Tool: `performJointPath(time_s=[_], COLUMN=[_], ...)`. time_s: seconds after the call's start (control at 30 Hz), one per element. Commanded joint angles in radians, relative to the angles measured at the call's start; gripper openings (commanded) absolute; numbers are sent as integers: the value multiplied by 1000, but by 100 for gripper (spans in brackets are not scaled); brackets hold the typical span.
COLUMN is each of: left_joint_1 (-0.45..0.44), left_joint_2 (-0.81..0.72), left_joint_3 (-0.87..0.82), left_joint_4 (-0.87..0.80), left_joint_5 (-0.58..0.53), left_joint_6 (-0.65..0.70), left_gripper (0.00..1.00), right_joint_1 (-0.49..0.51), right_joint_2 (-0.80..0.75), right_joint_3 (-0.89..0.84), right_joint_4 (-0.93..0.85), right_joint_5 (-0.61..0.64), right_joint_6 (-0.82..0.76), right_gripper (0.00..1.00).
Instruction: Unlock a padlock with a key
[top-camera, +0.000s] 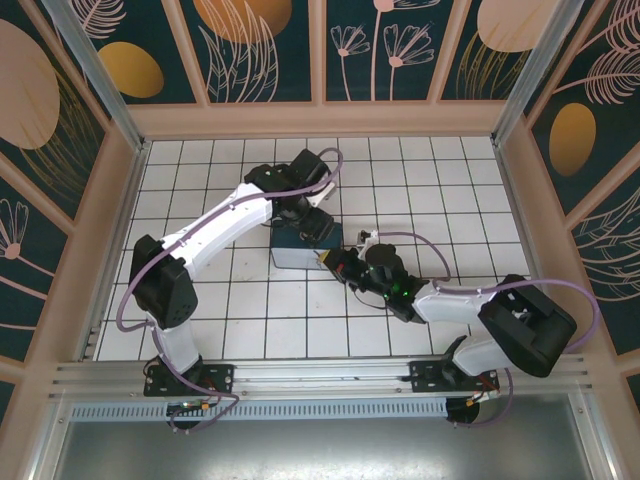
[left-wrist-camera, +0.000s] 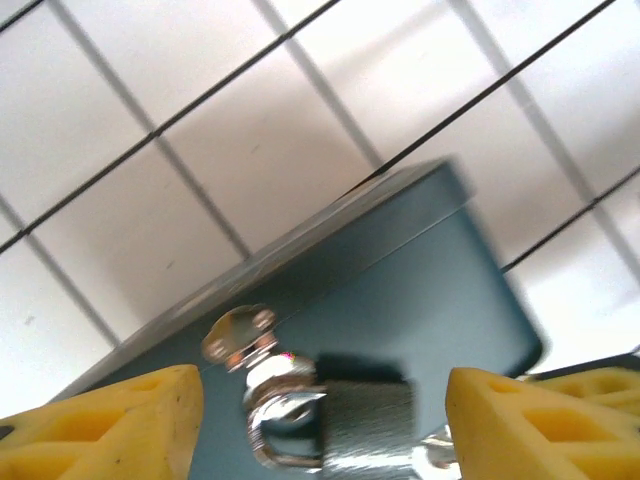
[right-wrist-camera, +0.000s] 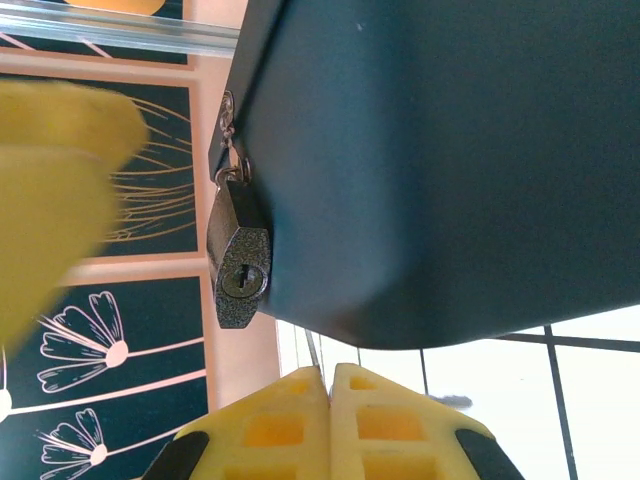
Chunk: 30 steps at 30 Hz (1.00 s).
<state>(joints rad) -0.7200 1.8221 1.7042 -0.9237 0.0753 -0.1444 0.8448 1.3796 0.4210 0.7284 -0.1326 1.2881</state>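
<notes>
The padlock (right-wrist-camera: 238, 275) has a dark speckled body and hangs by its silvery shackle (left-wrist-camera: 275, 425) from the hasp (left-wrist-camera: 238, 333) of a blue-grey box (top-camera: 290, 255). Its keyhole faces my right wrist camera and is empty. My left gripper (left-wrist-camera: 322, 400) is open, with one yellow finger on each side of the padlock (left-wrist-camera: 365, 425) and a gap on both sides. My right gripper (right-wrist-camera: 330, 372) is shut just below and right of the padlock. A thin grey sliver, the key (right-wrist-camera: 313, 350) seen edge-on, sticks out from between its tips, short of the keyhole. From above, the two grippers (top-camera: 318, 228) (top-camera: 330, 260) meet at the box's right end.
The box stands mid-floor on white tiles (top-camera: 450, 180), with wooden walls and dark painted panels (top-camera: 260, 50) around. A metal rail (top-camera: 320, 375) runs along the near edge. The blurred yellow shape at the left of the right wrist view is a left finger (right-wrist-camera: 60, 200).
</notes>
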Motion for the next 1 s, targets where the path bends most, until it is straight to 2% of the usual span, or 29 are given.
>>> performJointPath(time_s=[0.0, 0.07, 0.2, 0.37, 0.57, 0.73, 0.87, 0.97], left_joint_1=[-2, -2, 0, 22, 24, 35, 73, 77], left_joint_2=[-27, -4, 35, 31, 43, 63, 49, 64], left_joint_3=[41, 46, 51, -4, -3, -13, -44, -25], left_joint_4=[98, 95, 35, 81, 34, 13, 49, 20], left_joint_5=[225, 298, 322, 396, 417, 403, 439, 421], left_joint_6=[-39, -8, 78, 78, 89, 84, 51, 66], left_gripper=[62, 60, 61, 61, 61, 60, 58, 58], right_joint_1=[-1, -4, -15, -21, -53, -84, -112, -124], right_joint_2=[-3, -7, -11, -40, -80, -60, -40, -18], right_joint_3=[-18, -29, -22, -17, -74, -67, -106, -107], right_joint_4=[22, 23, 8, -65, -33, -5, 97, 123], right_joint_5=[16, 16, 1, 10, 32, 12, -8, -27], right_joint_6=[-18, -15, -36, -81, -89, -115, -106, -113], right_gripper=[0, 0, 0, 0, 0, 0, 0, 0])
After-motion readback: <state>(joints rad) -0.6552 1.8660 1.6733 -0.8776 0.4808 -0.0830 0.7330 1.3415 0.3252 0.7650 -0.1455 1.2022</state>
